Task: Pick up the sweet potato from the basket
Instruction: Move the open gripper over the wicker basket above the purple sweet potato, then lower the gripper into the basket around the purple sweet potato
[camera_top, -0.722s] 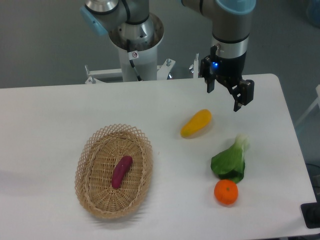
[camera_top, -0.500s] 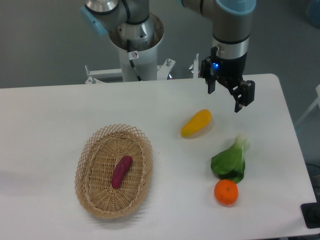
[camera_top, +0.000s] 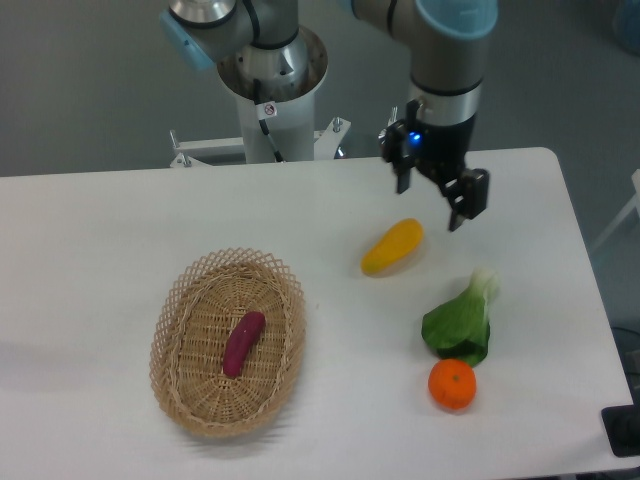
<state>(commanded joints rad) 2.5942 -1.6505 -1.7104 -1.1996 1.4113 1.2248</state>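
Note:
The purple sweet potato (camera_top: 243, 343) lies in the middle of the oval wicker basket (camera_top: 180, 318), at the front left of the white table. My gripper (camera_top: 430, 203) hangs open and empty above the table at the back right, just above and right of the yellow vegetable (camera_top: 392, 246). It is far from the basket, up and to the right of it.
A green leafy vegetable (camera_top: 460, 323) and a round orange fruit (camera_top: 452, 384) lie at the front right. The arm's white base column (camera_top: 272, 100) stands behind the table. The table's right edge is near the gripper.
The gripper has moved a little to the left, toward the yellow vegetable. The sweet potato and basket have not moved.

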